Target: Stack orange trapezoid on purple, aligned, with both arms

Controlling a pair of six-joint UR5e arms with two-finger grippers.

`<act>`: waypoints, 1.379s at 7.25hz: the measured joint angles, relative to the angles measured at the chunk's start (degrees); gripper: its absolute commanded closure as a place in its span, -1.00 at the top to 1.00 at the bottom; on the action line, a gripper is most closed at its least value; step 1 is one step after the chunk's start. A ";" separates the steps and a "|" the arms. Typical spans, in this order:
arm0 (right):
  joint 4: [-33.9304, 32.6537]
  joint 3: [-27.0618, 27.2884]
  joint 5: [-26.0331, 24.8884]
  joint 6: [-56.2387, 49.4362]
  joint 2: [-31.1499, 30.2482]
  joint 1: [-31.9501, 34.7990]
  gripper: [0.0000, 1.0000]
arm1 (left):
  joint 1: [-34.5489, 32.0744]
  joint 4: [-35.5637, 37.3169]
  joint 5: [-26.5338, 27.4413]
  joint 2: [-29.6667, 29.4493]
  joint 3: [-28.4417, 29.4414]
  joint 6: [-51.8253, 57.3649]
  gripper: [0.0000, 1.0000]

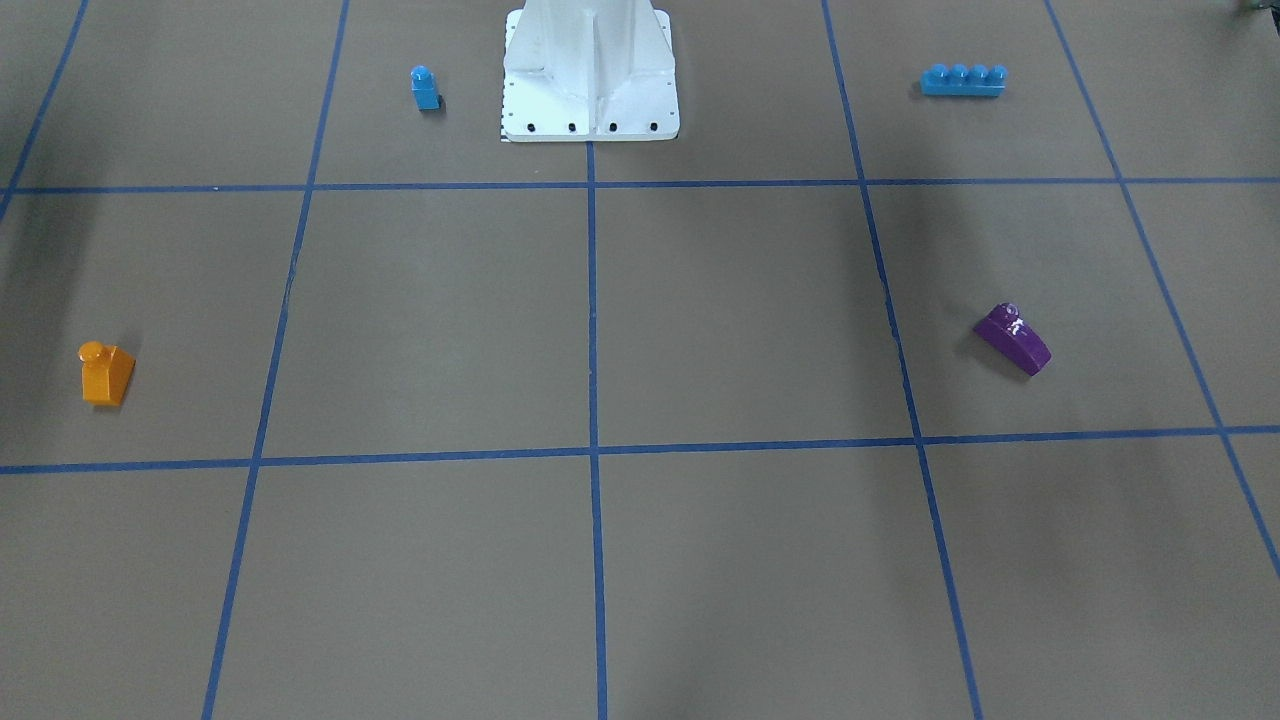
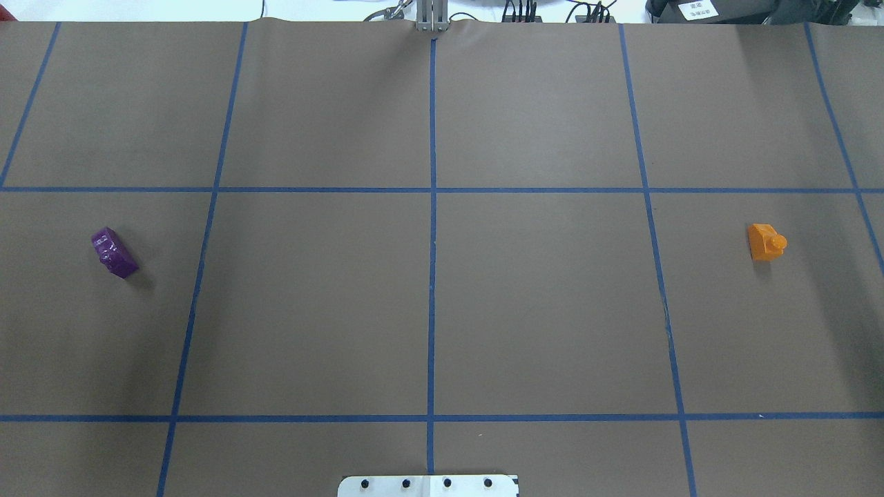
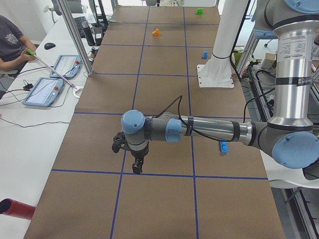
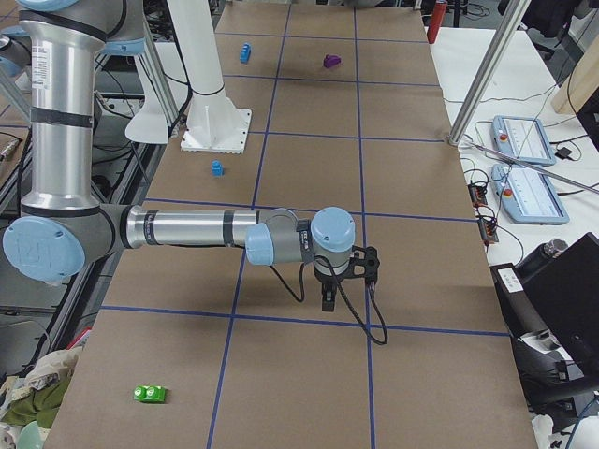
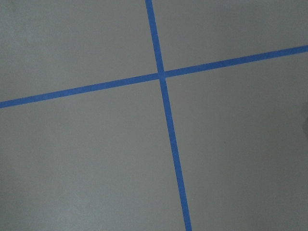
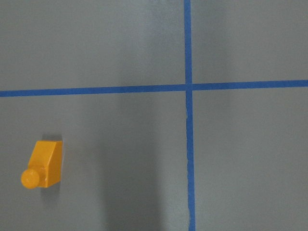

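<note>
The orange trapezoid (image 2: 765,242) stands upright on the brown mat at the far right of the overhead view; it also shows in the front view (image 1: 105,373) and the right wrist view (image 6: 42,165). The purple wedge (image 2: 114,252) lies at the far left, also in the front view (image 1: 1013,338). The two blocks are far apart. My left gripper (image 3: 134,167) hangs above the mat and shows only in the left side view. My right gripper (image 4: 328,295) shows in the right side view and barely at the top edge of the left side view. I cannot tell whether either is open or shut.
A small blue single-stud block (image 1: 425,88) and a long blue four-stud brick (image 1: 962,79) sit near the white robot base (image 1: 590,75). A green block (image 4: 150,394) lies at the table's right end. An operator (image 3: 12,42) sits at a side table with tablets.
</note>
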 measured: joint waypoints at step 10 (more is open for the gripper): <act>0.47 0.77 -0.15 0.02 -0.01 0.09 1.00 | 8.19 -9.93 -6.09 -1.02 -7.17 -43.61 1.00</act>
